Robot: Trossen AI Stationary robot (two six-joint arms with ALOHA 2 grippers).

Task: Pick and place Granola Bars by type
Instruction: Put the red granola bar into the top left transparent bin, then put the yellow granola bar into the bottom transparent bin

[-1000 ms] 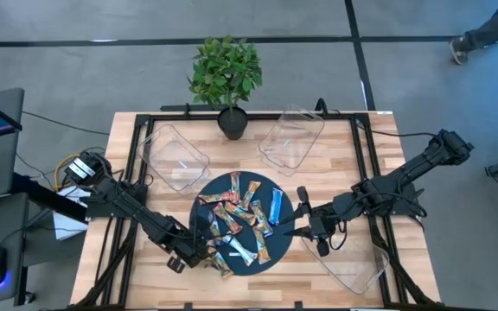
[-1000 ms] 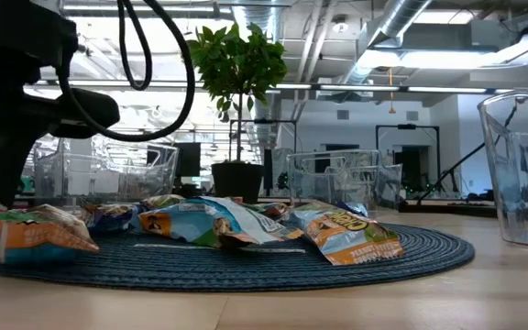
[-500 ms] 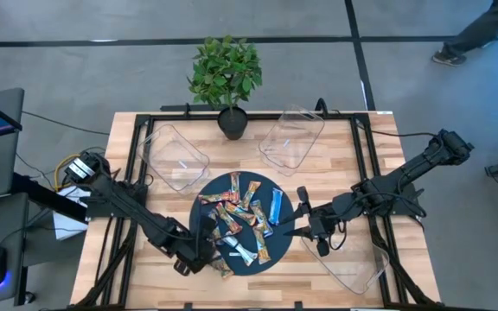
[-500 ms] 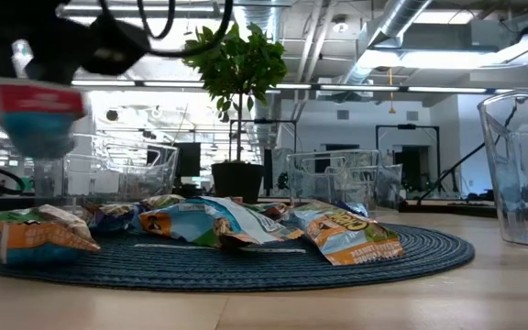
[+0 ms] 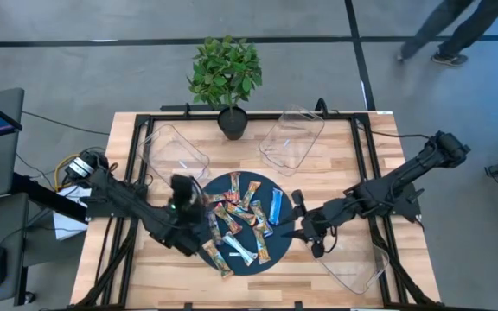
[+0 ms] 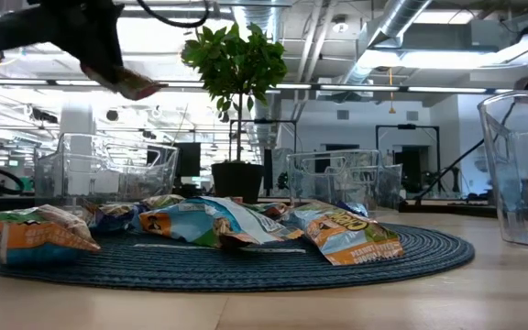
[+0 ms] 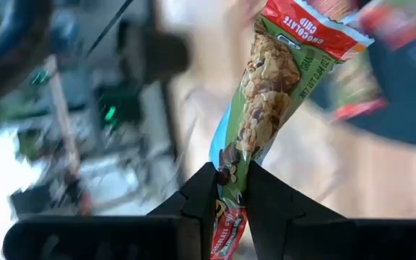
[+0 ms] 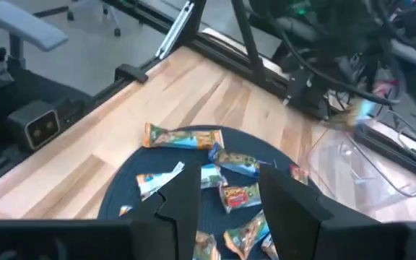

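Note:
Several small shiny granola bars [image 5: 240, 220] lie heaped on a round dark blue mat [image 5: 271, 249]; the low view shows the bars [image 6: 218, 220] flat on the mat [image 6: 356, 266]. My left gripper [image 5: 182, 192] is raised above the mat's left side, shut on one green-and-red bar [image 7: 273, 94], which the low view shows as the held bar [image 6: 138, 88] high above the heap. My right gripper [image 5: 299, 226] is open at the mat's right edge, its fingers [image 8: 186, 195] above the bars [image 8: 215, 166], touching nothing. My left gripper [image 7: 227, 198] pinches the green-and-red bar by one end [image 7: 231, 173] between its two fingers. The rest of the bar sticks out beyond the fingertips. The bar is lifted clear of the mat and, in the low view, tilted.
Three clear plastic trays stand around the mat: one far left [image 5: 175, 158], one far middle [image 5: 290, 138], one near right [image 5: 357, 263]. A potted plant [image 5: 227, 78] stands at the far edge. Black frame rails run along the table's sides.
My left gripper has risen from the mat's near-left edge with the green-and-red bar and moved toward the far edge, toward the far-left tray. The bar is now lifted clear of the mat and has tipped from hanging down to slanting.

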